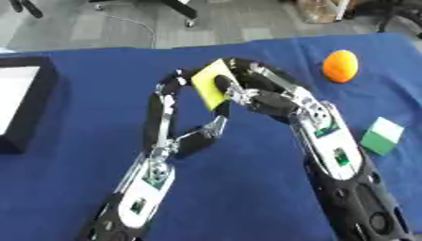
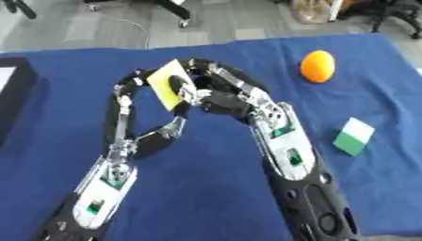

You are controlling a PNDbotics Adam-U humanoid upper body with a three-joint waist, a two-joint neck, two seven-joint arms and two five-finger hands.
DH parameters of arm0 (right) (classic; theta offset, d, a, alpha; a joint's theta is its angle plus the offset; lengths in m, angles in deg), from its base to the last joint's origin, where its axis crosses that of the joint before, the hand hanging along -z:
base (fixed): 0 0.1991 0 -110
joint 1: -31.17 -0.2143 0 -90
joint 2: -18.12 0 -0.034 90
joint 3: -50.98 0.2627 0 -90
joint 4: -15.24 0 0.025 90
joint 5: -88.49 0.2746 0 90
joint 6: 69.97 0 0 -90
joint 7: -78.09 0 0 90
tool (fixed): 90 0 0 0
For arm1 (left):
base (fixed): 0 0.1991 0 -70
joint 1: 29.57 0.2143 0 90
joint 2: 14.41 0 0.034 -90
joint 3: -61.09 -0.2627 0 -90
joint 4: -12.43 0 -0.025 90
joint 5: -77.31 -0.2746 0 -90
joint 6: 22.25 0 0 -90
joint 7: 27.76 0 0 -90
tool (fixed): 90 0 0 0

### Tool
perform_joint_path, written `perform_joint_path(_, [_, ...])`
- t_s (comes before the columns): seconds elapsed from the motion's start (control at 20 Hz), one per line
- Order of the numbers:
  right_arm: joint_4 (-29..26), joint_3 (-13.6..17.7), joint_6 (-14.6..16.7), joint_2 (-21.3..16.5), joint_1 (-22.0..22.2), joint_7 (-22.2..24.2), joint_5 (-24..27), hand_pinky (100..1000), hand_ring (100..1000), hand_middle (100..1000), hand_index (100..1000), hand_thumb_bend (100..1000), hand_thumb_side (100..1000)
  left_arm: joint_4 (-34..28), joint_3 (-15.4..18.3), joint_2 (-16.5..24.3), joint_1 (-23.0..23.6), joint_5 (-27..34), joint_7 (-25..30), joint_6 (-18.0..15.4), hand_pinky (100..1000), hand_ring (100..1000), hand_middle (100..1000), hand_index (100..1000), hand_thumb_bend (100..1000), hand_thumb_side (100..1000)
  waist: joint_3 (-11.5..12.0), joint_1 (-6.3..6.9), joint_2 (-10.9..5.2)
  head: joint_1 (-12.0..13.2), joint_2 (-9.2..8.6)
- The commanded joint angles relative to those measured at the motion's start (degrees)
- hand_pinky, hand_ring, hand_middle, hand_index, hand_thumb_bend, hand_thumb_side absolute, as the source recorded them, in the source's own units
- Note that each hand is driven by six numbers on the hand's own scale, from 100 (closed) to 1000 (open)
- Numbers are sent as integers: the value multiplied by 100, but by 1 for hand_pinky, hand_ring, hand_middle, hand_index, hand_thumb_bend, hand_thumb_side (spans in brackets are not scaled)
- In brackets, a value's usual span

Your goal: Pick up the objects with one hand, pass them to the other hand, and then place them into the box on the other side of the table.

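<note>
Table [image 1: 247, 188] covered edge to edge in a deep blue cloth, lying slightly askew in both views. Far right: an orange ball-shaped fruit [image 1: 339, 66] sits directly on the cloth. Nearer, at the right edge: a small block [image 1: 382, 136], white on top and green below, tilted corner-on, well apart from the fruit. Far left: a black box [image 1: 31, 106] with a pale inside, partly cut off by the frame.

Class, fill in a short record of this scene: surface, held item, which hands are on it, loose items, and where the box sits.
surface: blue table
held item: yellow block, above mid-table
hands: left robot hand and right robot hand, both on the yellow block
loose items: orange far right; green-white block right
box: black box, left edge
</note>
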Motion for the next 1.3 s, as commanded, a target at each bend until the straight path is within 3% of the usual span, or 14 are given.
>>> perform_joint_path(0.05, [-110, 29, 65, -29, -54, 110, 8, 618, 476, 673, 703, 100, 519, -141, 76, 41, -52, 39, -104, -2, 750, 566, 458, 549, 100, 242, -10, -72, 14, -5, -15])
perform_joint_path(0.35, [-224, 102, 270, -37, -30, 196, 61, 681, 588, 815, 803, 100, 696, -158, 104, 99, 0, 3, -131, -2, 751, 567, 459, 549, 100, 236, -51, -71, 2, 7, -15])
perform_joint_path(0.5, [-257, 146, 346, -38, -18, 135, 75, 719, 660, 887, 840, 100, 740, -165, 121, 111, 12, -21, -136, -1, 752, 569, 461, 551, 100, 232, -56, -70, -5, 6, -15])
perform_joint_path(0.65, [-292, 191, 395, -36, -10, -34, 46, 739, 711, 932, 860, 100, 753, -177, 126, 119, 22, -56, -135, -14, 752, 571, 462, 552, 100, 227, -61, -70, -10, 21, -15])
perform_joint_path(1.0, [-343, 249, 408, -33, 1, -445, -47, 743, 721, 952, 873, 100, 753, -193, 126, 134, 42, -92, -151, -48, 752, 574, 464, 552, 100, 223, -41, -68, -8, 30, -15])
perform_joint_path(1.3, [-536, 417, 446, -37, -59, -756, -99, 748, 724, 954, 876, 100, 679, -188, 156, 190, 100, -122, -179, -32, 753, 575, 464, 553, 100, 219, -34, -62, -9, 43, -15])
